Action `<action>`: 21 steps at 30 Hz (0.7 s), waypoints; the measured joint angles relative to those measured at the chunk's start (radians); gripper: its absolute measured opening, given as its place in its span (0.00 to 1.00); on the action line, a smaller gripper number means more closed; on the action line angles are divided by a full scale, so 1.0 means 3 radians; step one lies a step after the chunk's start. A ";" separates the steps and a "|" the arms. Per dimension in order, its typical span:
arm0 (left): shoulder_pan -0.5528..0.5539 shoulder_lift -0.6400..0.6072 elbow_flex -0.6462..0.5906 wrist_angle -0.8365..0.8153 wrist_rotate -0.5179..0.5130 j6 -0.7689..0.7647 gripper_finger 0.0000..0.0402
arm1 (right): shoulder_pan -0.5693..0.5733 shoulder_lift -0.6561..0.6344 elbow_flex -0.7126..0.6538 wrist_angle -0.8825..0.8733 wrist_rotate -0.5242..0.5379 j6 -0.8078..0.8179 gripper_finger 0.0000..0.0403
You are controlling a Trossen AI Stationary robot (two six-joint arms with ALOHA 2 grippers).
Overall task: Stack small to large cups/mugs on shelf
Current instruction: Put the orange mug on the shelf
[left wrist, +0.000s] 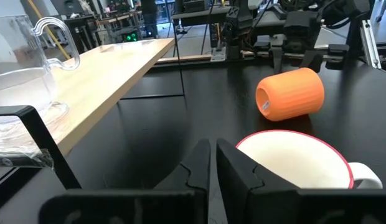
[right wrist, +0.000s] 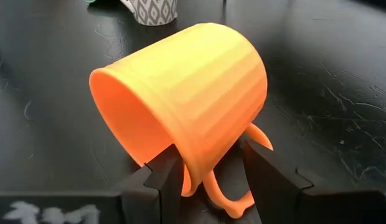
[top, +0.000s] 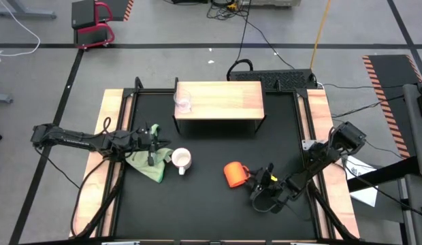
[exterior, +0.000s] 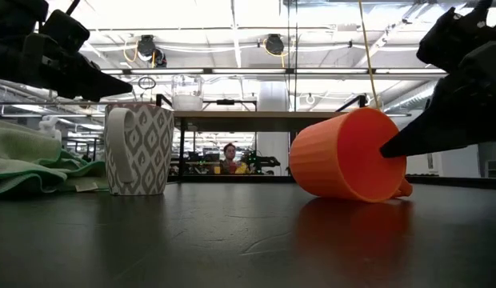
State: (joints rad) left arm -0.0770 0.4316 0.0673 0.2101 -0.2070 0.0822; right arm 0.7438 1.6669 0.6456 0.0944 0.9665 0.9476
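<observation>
The orange mug (right wrist: 187, 93) lies on its side on the black table (top: 211, 211), right of centre. The right gripper (right wrist: 208, 168) is open around the mug's handle, one finger on each side. The white mug (top: 182, 160) stands upright just left of it, touching the green cloth (top: 148, 167). The left gripper (left wrist: 213, 163) hovers beside the white mug's rim, fingers nearly together, holding nothing. The clear glass cup (top: 183, 102) stands on the shelf (top: 224, 99), at its left end.
</observation>
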 joint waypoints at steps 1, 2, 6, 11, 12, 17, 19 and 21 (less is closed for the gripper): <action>0.0000 0.0000 0.0000 0.0000 0.0000 0.0000 0.08 | -0.0012 0.0000 0.0000 0.0000 -0.0001 -0.0007 0.38; 0.0000 0.0000 0.0000 0.0000 0.0000 0.0000 0.08 | -0.0019 0.0000 0.0000 0.0002 -0.0001 -0.0022 0.38; -0.0001 0.0000 0.0000 -0.0021 0.0000 0.0000 0.08 | -0.0056 0.0000 0.0000 0.0004 0.0000 -0.0057 0.34; 0.0000 0.0000 0.0000 -0.0020 0.0000 -0.0001 0.08 | -0.0082 0.0000 0.0000 0.0005 0.0000 -0.0133 0.20; -0.0001 0.0000 0.0000 -0.0020 0.0000 -0.0001 0.08 | -0.0083 0.0000 0.0000 0.0007 0.0000 -0.0153 0.17; 0.0000 0.0000 0.0000 -0.0025 0.0000 -0.0001 0.08 | -0.0081 -0.0003 0.0000 0.0024 0.0006 -0.0272 0.02; 0.0000 0.0000 0.0000 -0.0046 0.0000 -0.0001 0.08 | -0.0082 -0.0005 -0.0001 0.0034 0.0004 -0.0326 0.02; -0.0001 0.0000 0.0000 -0.0055 0.0000 -0.0003 0.08 | -0.0082 -0.0026 -0.0001 0.0031 -0.0005 -0.0372 0.02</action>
State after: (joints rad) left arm -0.0772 0.4316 0.0673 0.1935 -0.2070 0.0814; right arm 0.7193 1.6590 0.6453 0.1036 0.9650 0.8359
